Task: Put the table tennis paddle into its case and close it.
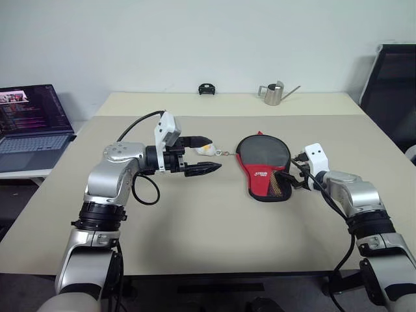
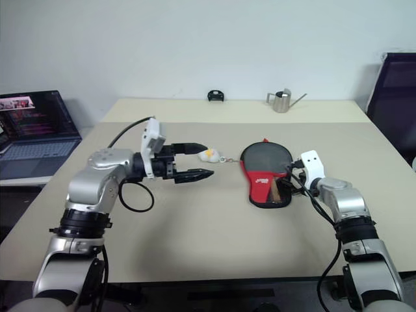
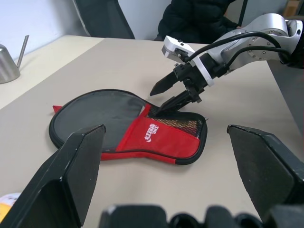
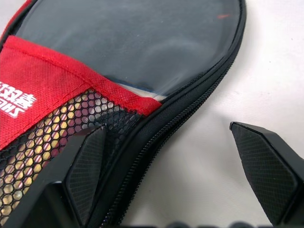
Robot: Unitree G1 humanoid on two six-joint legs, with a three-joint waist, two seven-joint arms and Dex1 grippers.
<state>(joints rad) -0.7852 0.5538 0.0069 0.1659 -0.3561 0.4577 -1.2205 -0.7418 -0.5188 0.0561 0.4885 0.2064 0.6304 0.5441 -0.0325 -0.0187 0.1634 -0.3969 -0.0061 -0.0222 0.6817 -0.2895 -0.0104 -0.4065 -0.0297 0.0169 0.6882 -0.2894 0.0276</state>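
Observation:
The case (image 1: 263,156) lies flat on the table, right of centre, black with a red panel, a white logo and a mesh pocket (image 4: 42,137). A brown handle of the table tennis paddle (image 2: 278,190) shows through the mesh; the rest of the paddle is inside the case. My right gripper (image 1: 291,172) is open at the case's narrow end, one finger (image 4: 88,171) over the mesh and the other off the zip edge. My left gripper (image 1: 213,154) is open and points level toward the case from its left, above a small white and yellow charm (image 1: 207,150) chained to the case.
An open laptop (image 1: 32,127) sits on a side table at the left. A metal watering can (image 1: 274,94) and a small black object (image 1: 207,89) stand at the table's far edge. A black chair (image 1: 393,91) is at the right. A person in dark clothes (image 3: 199,19) sits beyond.

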